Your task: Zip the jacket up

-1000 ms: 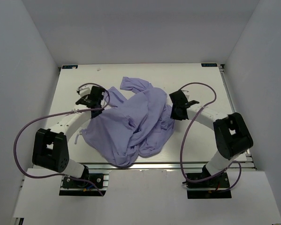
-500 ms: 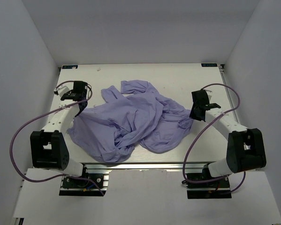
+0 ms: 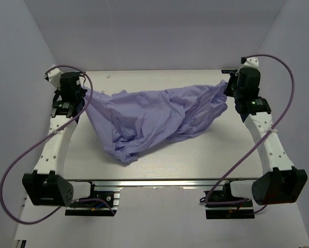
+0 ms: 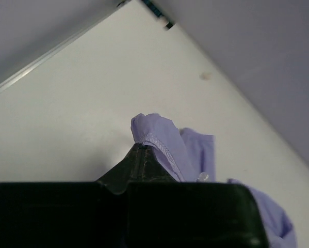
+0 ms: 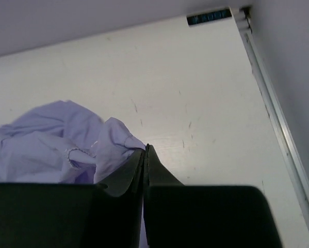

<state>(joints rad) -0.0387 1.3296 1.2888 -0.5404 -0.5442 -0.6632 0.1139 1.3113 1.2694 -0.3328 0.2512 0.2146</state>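
The lavender jacket (image 3: 154,116) hangs stretched between my two grippers above the white table, its middle sagging toward the front. My left gripper (image 3: 82,98) is shut on the jacket's left edge; the left wrist view shows a stitched hem (image 4: 162,144) pinched at my fingertips (image 4: 140,146). My right gripper (image 3: 230,89) is shut on the jacket's right edge; the right wrist view shows crumpled fabric (image 5: 66,139) at my closed fingertips (image 5: 146,147). The zipper and drawstrings are hidden in the folds.
The white table (image 3: 195,155) is walled on three sides. A black marker (image 5: 208,16) sits at its far right corner, with a metal rail (image 5: 278,124) along the right edge. Purple cables loop from both arms.
Both arms have swung outward and back, lifting the jacket off the table and pulling it from a crumpled heap into a wide stretched span between the grippers.
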